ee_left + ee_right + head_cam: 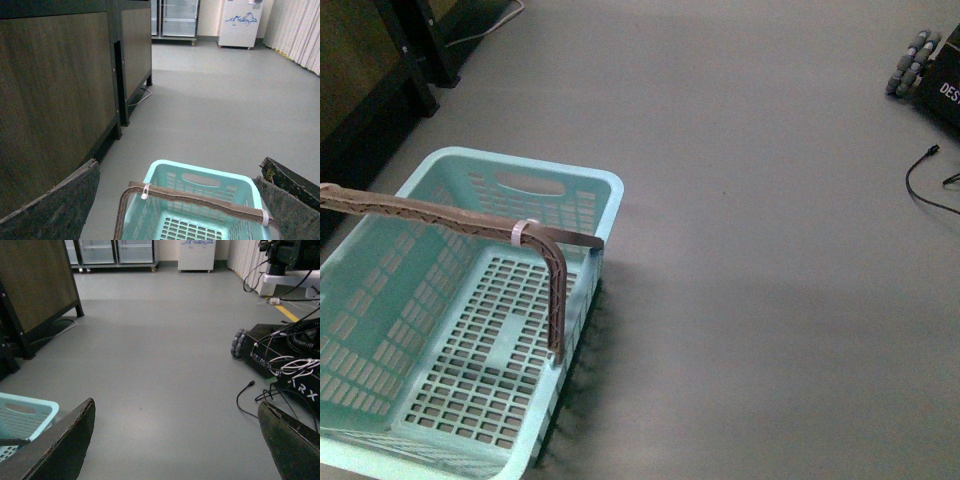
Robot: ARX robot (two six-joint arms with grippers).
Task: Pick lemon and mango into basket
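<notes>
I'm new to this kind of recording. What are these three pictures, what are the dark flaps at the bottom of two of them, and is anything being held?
This is a two-armed robot. The front view looks down from its body at a grey floor and a turquoise basket with its brown handle raised; nothing shows inside it. The other two pictures come from cameras on its wrists, and the dark flaps are pincer fingers. The left pincer is open, facing the basket. The right pincer is open over the floor, with another wheeled machine in sight. Nothing is held. No lemon or mango shows.
</notes>
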